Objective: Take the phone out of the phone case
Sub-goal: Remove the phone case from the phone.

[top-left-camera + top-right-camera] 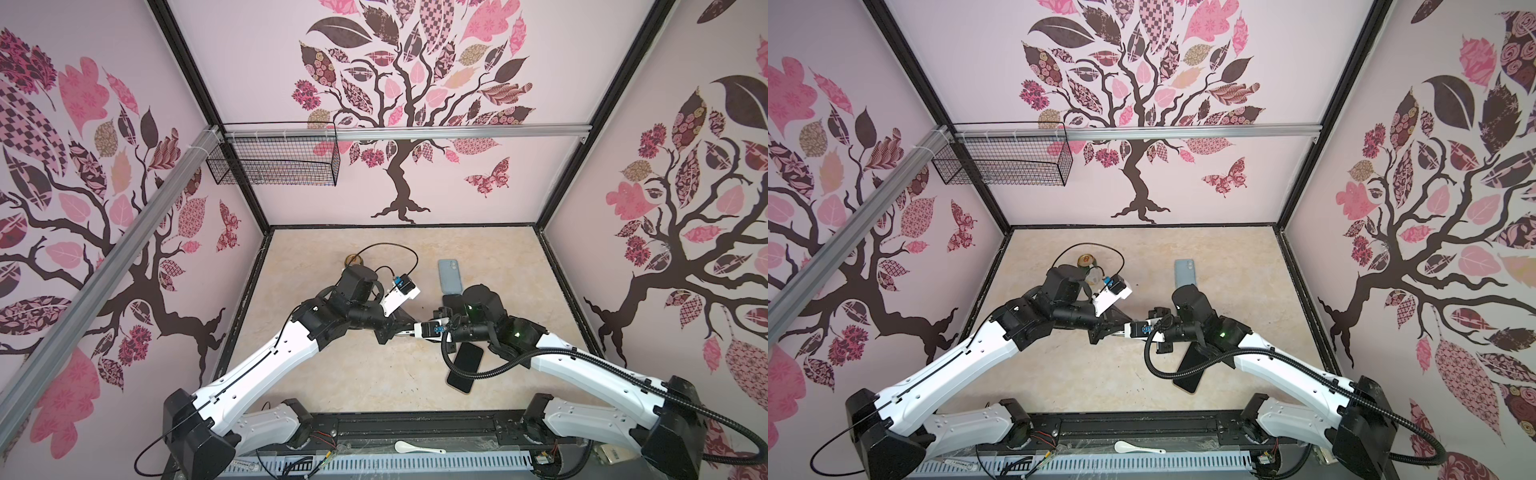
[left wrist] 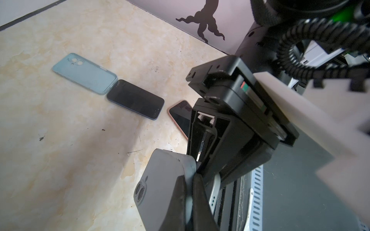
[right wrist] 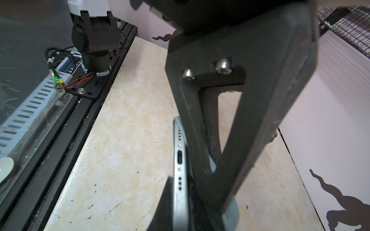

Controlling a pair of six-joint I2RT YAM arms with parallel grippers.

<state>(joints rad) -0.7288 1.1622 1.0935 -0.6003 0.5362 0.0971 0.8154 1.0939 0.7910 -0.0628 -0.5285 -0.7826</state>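
Tightly, the left gripper [image 2: 189, 193] pinches the grey case [image 2: 158, 180] by its edge while the right gripper [image 3: 186, 208] clamps the phone [image 3: 180, 160], its port edge seen in the right wrist view, both over the middle of the marbled table [image 1: 332, 374], within pink walls [image 1: 291, 199] printed with trees.

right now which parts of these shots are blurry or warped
In both top views the wide lens splays the black frame posts outward. Left wrist view: light blue case sharp, pale block near the lens blurred. Right wrist view: phone's port edge crisp, jaws beside it soft.
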